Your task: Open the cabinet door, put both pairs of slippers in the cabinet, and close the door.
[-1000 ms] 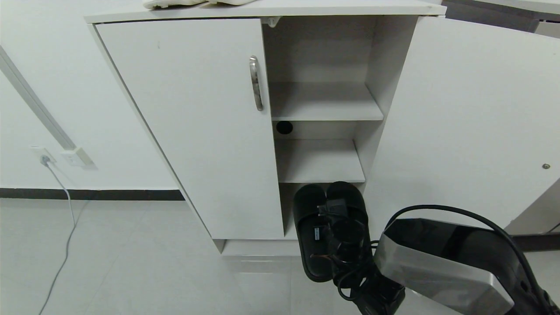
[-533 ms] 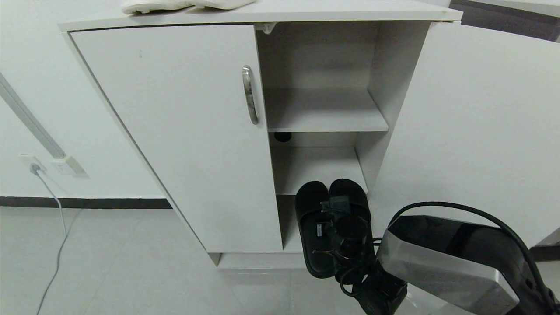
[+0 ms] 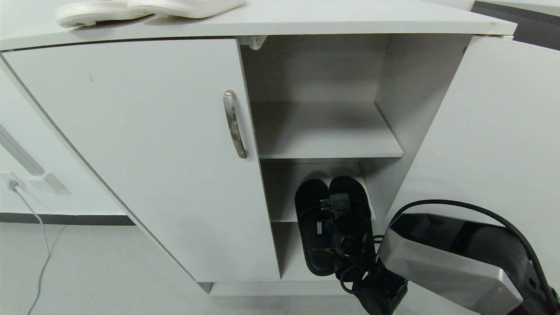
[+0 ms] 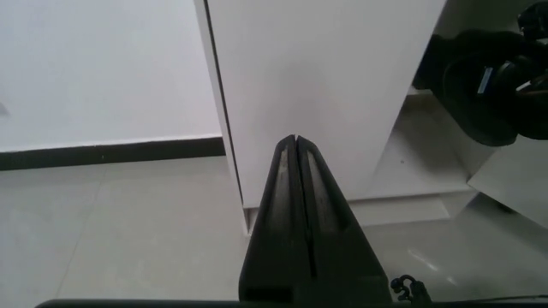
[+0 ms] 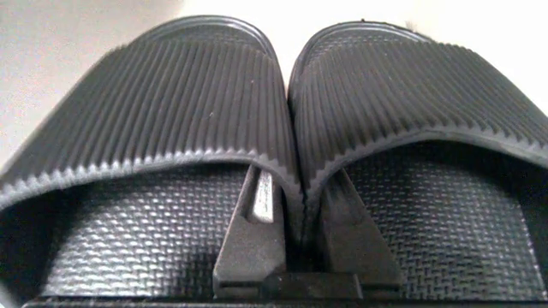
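Note:
The white cabinet (image 3: 306,17) has its left door (image 3: 131,153) closed and its right door (image 3: 494,131) swung open. A pair of black slippers (image 3: 313,227) hangs side by side in front of the open half, toes at the middle shelf (image 3: 280,205). My right gripper (image 3: 336,202) is shut on them. In the right wrist view its fingers (image 5: 257,231) sit under the ribbed straps, pinching the inner edges of the black slippers (image 5: 171,111) together. A white pair of slippers (image 3: 131,8) lies on the cabinet top. My left gripper (image 4: 295,150) is shut on nothing, low before the closed door.
The upper shelf (image 3: 323,131) is bare. A metal handle (image 3: 234,124) stands at the closed door's edge. A wall socket (image 3: 26,183) with a cable (image 3: 39,245) sits low at the left. Tiled floor (image 4: 128,222) lies open before the cabinet.
The head camera has moved closer to the cabinet, so everything looks larger. The black slippers in my right gripper still reach the middle shelf.

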You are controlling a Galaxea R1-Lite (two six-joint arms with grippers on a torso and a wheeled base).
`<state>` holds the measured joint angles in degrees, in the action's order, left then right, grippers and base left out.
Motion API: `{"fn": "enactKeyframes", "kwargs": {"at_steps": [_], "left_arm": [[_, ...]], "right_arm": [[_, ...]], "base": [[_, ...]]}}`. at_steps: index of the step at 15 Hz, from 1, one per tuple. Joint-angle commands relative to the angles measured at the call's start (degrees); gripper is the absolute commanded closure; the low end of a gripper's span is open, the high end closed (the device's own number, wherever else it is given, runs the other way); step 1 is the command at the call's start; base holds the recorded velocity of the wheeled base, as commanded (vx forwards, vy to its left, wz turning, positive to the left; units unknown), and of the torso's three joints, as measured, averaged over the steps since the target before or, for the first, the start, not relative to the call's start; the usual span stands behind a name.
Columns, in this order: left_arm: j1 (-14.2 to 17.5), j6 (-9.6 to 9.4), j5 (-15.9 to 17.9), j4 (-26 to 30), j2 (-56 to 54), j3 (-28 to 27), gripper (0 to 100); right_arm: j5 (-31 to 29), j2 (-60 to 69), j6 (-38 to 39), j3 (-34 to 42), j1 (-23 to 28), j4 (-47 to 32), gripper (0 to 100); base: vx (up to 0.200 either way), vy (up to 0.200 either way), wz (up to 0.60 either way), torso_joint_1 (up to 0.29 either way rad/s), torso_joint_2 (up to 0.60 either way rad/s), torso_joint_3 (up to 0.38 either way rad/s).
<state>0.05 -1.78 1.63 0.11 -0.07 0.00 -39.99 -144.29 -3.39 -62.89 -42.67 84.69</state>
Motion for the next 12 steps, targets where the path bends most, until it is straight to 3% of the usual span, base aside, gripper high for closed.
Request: {"fn": "enactKeyframes", "kwargs": {"at_steps": [1,5,9,12], "left_arm": [[0.0,-0.07,0.0,0.0,0.1,0.0,100],[0.0,-0.07,0.0,0.0,0.1,0.0,100],[0.0,-0.07,0.0,0.0,0.1,0.0,100],[0.0,-0.07,0.0,0.0,0.1,0.0,100]], "right_arm": [[0.4,0.1,-0.5,-2.2,0.7,-1.2,100],[1.5,-0.4,0.0,-9.4,2.9,-11.7,100],[1.8,-3.0,5.1,-21.6,4.3,-23.8,100],[2.7,-6.4,5.2,-29.1,6.6,-27.4,100]], "base": [[0.000,0.000,0.00,0.000,0.00,0.000],[0.000,0.000,0.00,0.000,0.00,0.000],[0.000,0.000,0.00,0.000,0.00,0.000],[0.000,0.000,0.00,0.000,0.00,0.000]]}}
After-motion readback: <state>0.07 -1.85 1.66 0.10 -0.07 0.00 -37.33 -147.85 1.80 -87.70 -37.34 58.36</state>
